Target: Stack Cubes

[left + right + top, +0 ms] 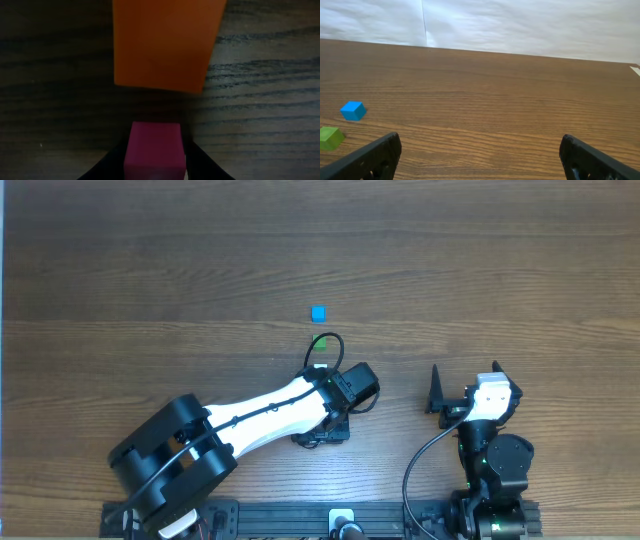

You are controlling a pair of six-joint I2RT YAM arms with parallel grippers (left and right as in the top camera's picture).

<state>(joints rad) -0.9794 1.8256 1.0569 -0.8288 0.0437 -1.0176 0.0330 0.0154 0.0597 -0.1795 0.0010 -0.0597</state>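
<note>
Wood-grain tabletop: the left gripper (156, 162) straddles a magenta cube (155, 145), with the orange cube (165, 45) directly ahead of its fingertips. The right gripper (479, 155), fingers spread, sits far off to the right.

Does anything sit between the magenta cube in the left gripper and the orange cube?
Nothing visible does: only bare table lies between the magenta cube in the left gripper and the orange cube.
</note>
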